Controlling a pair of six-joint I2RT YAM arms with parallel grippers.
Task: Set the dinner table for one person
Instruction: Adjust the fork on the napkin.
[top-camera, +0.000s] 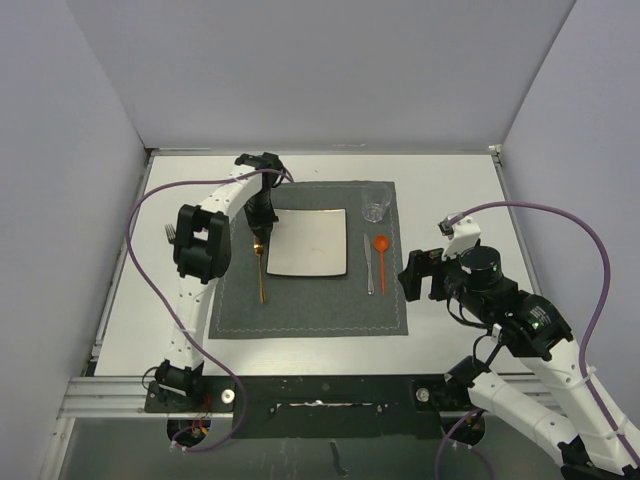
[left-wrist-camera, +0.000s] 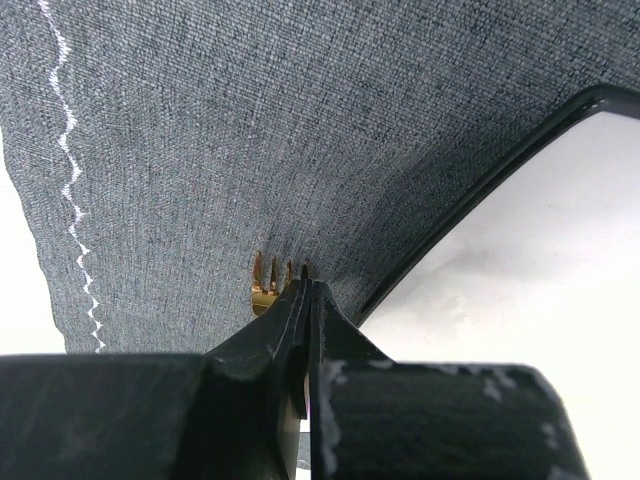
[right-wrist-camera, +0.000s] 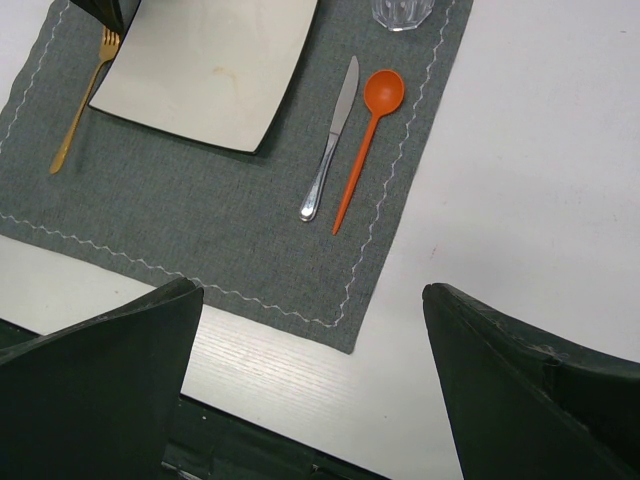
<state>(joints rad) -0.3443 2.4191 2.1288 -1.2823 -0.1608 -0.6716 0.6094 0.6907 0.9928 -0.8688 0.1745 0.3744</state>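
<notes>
white dinner table (top-camera: 450, 195), grey stitched placemat (top-camera: 310, 308)

Plain pale grey back wall (top-camera: 320, 70), left panel (top-camera: 50, 200), right panel (top-camera: 590, 140) box in three sides. Light even, diffuse; shadows soft.

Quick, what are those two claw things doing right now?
Left end effector: closed, tips at the gold metal fork's tines; actual grip cannot be told.
Right end effector: open, holding nothing.

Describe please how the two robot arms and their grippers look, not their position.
The left arm and right arm have white shells with black joint housings. A purple cable loops loosely along each one. The left gripper and right gripper are matt black and wedge-shaped; the left fingers show pale scuff marks.
</notes>
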